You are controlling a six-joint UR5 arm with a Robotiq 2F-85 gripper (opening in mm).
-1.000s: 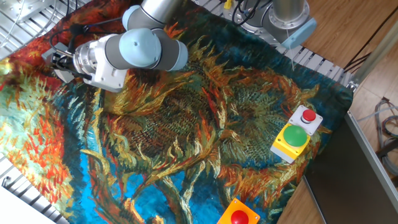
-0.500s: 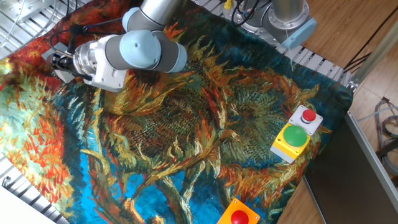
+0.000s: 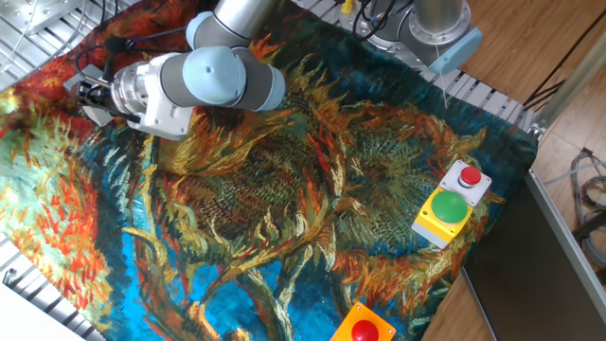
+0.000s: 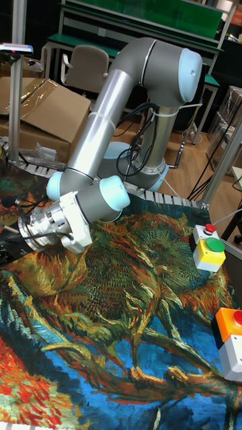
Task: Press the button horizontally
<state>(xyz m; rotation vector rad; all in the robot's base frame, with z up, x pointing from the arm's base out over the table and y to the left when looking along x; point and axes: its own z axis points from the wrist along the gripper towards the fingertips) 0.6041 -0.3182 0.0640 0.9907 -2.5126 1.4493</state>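
The button [image 3: 470, 175] is small, red and round, set in a little white-topped box [image 3: 480, 190] near the cloth's right edge. In the tall fixed view the button [image 4: 209, 228] sits on the same box [image 4: 200, 235] at the right. My gripper [image 3: 84, 93] is far away at the table's upper left, held low over the cloth and pointing left. Its dark fingers are small and partly hidden, so no gap shows. In the tall fixed view the gripper [image 4: 8, 234] is mostly cut off at the left edge.
A yellow box with a big green button [image 3: 449, 208] touches the small box on its near side. An orange box with a red dome button [image 3: 365, 330] sits at the bottom edge. A sunflower-print cloth [image 3: 284, 189] covers the table. The arm's base [image 3: 431, 24] stands at the back right.
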